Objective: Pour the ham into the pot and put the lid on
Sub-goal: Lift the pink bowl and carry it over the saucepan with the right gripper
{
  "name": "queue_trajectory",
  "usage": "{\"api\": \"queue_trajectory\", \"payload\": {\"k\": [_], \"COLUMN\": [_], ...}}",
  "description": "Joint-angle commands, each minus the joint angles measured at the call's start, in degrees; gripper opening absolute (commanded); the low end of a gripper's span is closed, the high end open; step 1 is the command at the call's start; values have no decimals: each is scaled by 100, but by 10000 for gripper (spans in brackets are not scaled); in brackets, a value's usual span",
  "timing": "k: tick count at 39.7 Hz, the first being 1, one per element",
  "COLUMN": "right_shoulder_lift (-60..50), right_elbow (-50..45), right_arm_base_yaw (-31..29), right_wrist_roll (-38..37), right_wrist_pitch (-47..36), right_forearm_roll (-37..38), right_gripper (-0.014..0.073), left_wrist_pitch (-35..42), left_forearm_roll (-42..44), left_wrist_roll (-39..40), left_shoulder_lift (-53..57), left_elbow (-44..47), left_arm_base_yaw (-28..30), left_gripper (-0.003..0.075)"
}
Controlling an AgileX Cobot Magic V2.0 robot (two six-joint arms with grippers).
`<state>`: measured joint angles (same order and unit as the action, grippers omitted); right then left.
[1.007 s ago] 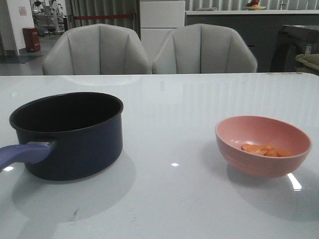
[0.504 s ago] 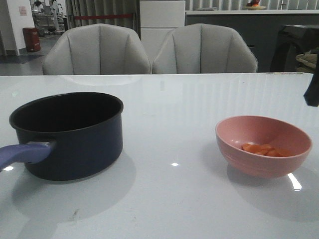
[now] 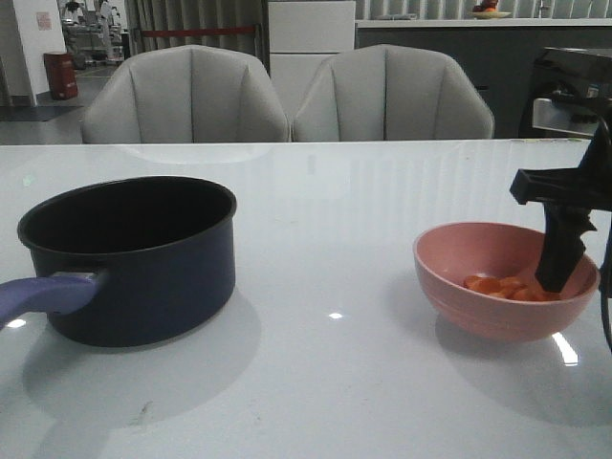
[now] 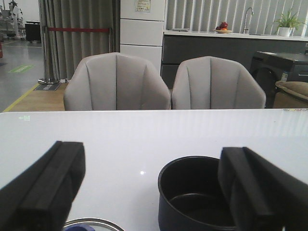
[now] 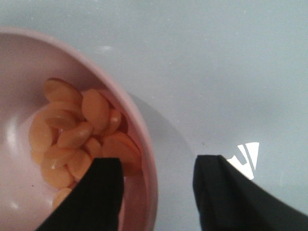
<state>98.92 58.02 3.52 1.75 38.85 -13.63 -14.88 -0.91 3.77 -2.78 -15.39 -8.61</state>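
Note:
The dark navy pot stands at the table's left with its purple-blue handle toward me, empty inside. At the right, the pink bowl holds the orange ham slices. My right gripper has come down at the bowl's right rim. In the right wrist view it is open and straddles the rim, one finger over the ham, the other outside. My left gripper is open above the table, short of the pot. Only the lid's steel rim and part of its blue-purple knob show.
Two grey chairs stand behind the table's far edge. A dark cabinet sits at the back right. Bare white tabletop separates pot and bowl.
My right arm has entered the front view from the right and dropped to the bowl's right rim. Pot, bowl and ham have not moved.

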Motion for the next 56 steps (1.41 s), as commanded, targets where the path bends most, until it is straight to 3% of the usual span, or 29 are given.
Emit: {"api": "queue_trajectory", "payload": {"k": [1, 4, 13, 23, 29, 39, 56], "right_shoulder_lift": [-122, -85, -80, -282, -825, -1299, -272], "right_elbow": [168, 168, 157, 577, 692, 717, 1916], "right_arm_base_yaw": [-24, -24, -24, 135, 605, 1889, 3228], "right_wrist_roll": [158, 158, 155, 211, 335, 749, 1023], "right_wrist_pitch": [-181, -269, -556, -297, -876, -2146, -3885], "right_forearm_roll": [-85, -85, -84, -106, -106, -106, 335], "right_gripper": [258, 132, 141, 141, 141, 141, 141], "left_wrist_pitch": [408, 408, 408, 408, 408, 408, 408], "left_forearm_roll": [-3, -3, -3, -3, -3, -3, -15], "left_wrist_roll": [2, 2, 2, 2, 2, 2, 2], "left_shoulder_lift": [-56, -56, -56, -56, -56, -56, -56], "left_elbow": [-145, -145, -145, -145, -145, -145, -145], "left_arm_base_yaw": [-48, -48, -48, -48, -48, -48, -48], "left_gripper": [607, 607, 607, 607, 607, 607, 607]}}
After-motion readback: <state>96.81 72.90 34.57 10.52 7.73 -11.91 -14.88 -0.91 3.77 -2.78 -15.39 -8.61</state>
